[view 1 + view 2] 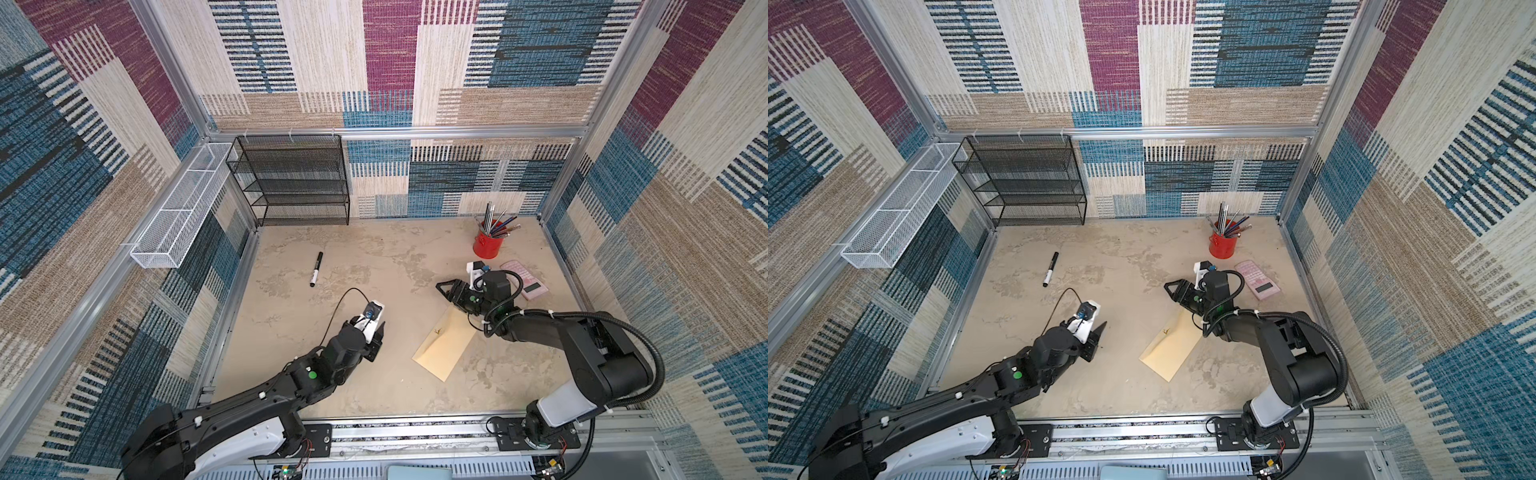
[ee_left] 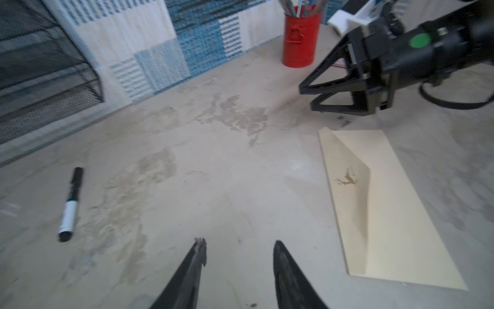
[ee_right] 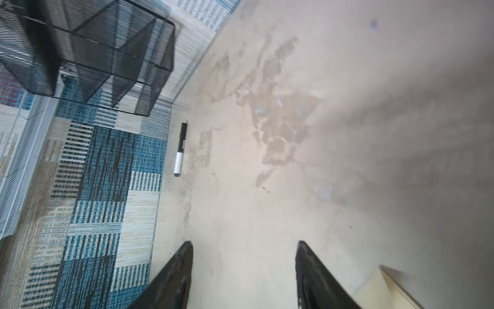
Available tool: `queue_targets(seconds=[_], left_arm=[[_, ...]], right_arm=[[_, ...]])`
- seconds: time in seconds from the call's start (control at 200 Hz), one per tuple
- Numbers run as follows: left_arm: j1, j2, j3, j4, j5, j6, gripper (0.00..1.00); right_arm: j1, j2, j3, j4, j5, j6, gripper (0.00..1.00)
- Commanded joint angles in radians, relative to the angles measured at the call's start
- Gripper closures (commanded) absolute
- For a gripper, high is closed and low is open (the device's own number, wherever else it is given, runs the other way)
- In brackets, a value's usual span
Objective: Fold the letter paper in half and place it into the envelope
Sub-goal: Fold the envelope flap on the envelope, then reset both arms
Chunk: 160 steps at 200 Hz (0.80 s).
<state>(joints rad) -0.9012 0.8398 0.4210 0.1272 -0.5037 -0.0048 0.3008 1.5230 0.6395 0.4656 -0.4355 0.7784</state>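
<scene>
Honestly, the envelope (image 1: 446, 345) lies flat around 4 o'clock on the table (image 1: 353, 249): light, floppy paper, so pinch the flap edge (image 2: 369, 192). Both sets of fingers gape empty: left gripper (image 2: 239, 242) at its 9, right gripper (image 3: 244, 242) at its 12. No sign of the letter paper, maybe it's inside

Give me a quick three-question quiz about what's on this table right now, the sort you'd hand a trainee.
1. True or false: the left gripper is holding the black marker.
2. Fill in the gap: the red cup holds a bunch of ____.
3. Where is the envelope? A: standing in the red cup. B: lying flat on the table. C: clamped in the left gripper.
Key: 1 false, its jaws are apart with nothing between them; 2 pens; 3 B.
</scene>
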Motion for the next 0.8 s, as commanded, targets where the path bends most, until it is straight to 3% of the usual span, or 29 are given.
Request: queue_targets(seconds=[0.0, 0.035, 0.11, 0.185, 0.316, 0.361, 0.416, 0.526, 0.611, 0.796], left_arm=[[0.085, -0.134, -0.047, 0.012, -0.159, 0.104, 0.53], [0.115, -0.181, -0.069, 0.03, -0.189, 0.12, 0.51], [0.172, -0.286, -0.131, 0.079, -0.248, 0.182, 0.46], [0.231, -0.376, -0.207, 0.139, -0.274, 0.228, 0.38], [0.329, -0.442, -0.325, 0.227, -0.296, 0.196, 0.19], [0.385, -0.438, -0.347, 0.229, -0.28, 0.176, 0.02], [0.467, -0.418, -0.356, 0.207, -0.226, 0.15, 0.01], [0.681, -0.284, -0.385, 0.292, -0.033, 0.011, 0.01], [0.826, -0.137, -0.347, 0.365, 0.111, -0.035, 0.01], [0.894, 0.338, -0.237, 0.749, 0.217, 0.036, 0.01]], right_arm=[[-0.003, -0.103, 0.067, -0.116, 0.089, -0.186, 0.31], [-0.005, -0.148, 0.087, -0.16, 0.142, -0.242, 0.27], [-0.027, -0.259, 0.079, -0.223, 0.263, -0.338, 0.0], [-0.088, -0.397, -0.001, -0.222, 0.348, -0.407, 0.01], [-0.153, -0.642, -0.217, -0.074, 0.539, -0.576, 0.01], [-0.154, -0.678, -0.26, -0.044, 0.608, -0.629, 0.01], [-0.16, -0.673, -0.287, -0.023, 0.676, -0.678, 0.01], [-0.187, -0.621, -0.368, 0.135, 0.705, -0.709, 0.01], [-0.198, -0.533, -0.444, 0.393, 0.711, -0.744, 0.01], [-0.223, -0.216, -0.512, 0.775, 0.618, -0.807, 0.01]])
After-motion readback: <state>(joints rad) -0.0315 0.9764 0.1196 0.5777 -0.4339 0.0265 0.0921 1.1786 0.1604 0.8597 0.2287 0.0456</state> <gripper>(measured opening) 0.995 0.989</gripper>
